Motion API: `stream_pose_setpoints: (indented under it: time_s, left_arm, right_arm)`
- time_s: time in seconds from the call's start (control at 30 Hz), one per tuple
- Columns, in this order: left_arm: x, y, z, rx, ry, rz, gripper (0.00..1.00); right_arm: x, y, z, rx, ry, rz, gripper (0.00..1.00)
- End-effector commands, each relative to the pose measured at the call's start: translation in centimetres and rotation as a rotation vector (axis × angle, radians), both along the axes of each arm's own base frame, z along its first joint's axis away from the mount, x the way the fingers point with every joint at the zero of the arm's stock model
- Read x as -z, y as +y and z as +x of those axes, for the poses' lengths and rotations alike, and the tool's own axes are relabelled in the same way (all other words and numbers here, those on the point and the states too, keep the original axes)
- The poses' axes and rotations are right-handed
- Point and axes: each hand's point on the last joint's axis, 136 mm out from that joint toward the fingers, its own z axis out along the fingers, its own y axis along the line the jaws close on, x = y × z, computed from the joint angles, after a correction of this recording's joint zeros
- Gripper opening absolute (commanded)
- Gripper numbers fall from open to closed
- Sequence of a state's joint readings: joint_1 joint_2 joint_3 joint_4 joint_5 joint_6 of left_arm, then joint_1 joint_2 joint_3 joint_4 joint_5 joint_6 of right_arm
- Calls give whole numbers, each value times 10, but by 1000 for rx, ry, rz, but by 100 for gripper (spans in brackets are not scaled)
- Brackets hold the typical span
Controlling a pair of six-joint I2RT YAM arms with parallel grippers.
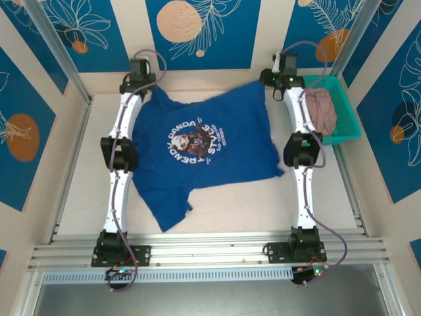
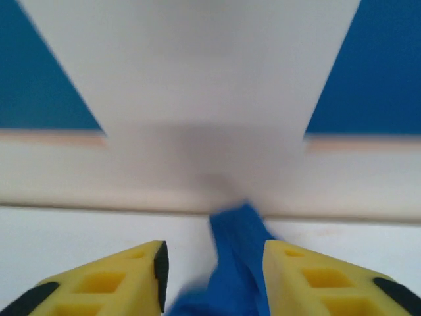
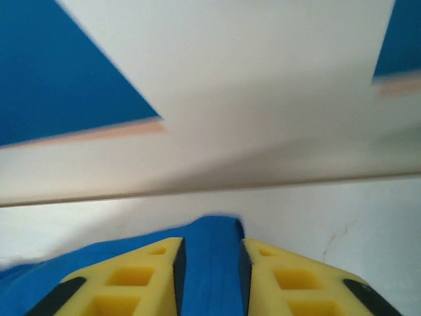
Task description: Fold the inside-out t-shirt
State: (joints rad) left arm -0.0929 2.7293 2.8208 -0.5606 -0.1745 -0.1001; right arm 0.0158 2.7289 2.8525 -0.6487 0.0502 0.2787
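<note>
Blue t-shirt (image 1: 197, 151) flat on surface (image 1: 230, 210) btwn arms, print up, long axis far-right to near-left. L claw (image 2: 214, 263) at far-left corner, jaws apart, cloth loose btwn. R claw (image 3: 209, 260) at far-right corner, narrow round cloth; grip unclear

The t-shirt (image 1: 204, 151) lies spread on the counter (image 1: 250, 210) between the two arms. Its far left corner lies between the left fingers (image 2: 131, 276) and its far right corner between the right fingers (image 3: 151, 270), both close to the back wall. A basket (image 1: 348, 105) sits at the counter's far right, just beside the right arm, with another garment (image 1: 322, 108) in it.
</note>
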Motion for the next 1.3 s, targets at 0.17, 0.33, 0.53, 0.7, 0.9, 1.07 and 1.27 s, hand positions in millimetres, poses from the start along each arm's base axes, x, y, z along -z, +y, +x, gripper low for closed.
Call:
stream_pose_setpoints:
  time_s: [0.17, 0.33, 0.53, 0.7, 0.9, 1.07, 1.27]
  left_arm:
    - [-88, 13, -24, -61, -89, -165, 88]
    - [-79, -10, -87, -46, 93, -332, 88]
    - [-29, -65, -216, 38, 212, -480, 86]
    - [25, -78, -342, 65, 346, -466, 85]
    - [66, -76, -446, 77, 515, -369, 85]
    - [93, -77, -498, 73, 601, -366, 85]
    - [108, -74, -524, 78, 672, -305, 84]
  right_arm:
    - [-17, 36, -73, -64, 171, -74, 41]
    - [-8, 52, -150, -109, 242, -60, 45]
    - [25, 48, -254, -73, 405, -18, 50]
    - [72, 4, -329, 88, 577, -18, 52]
    - [116, -35, -374, 238, 718, -6, 53]
    - [136, -48, -381, 281, 782, 17, 54]
    - [148, -47, -365, 272, 808, 21, 51]
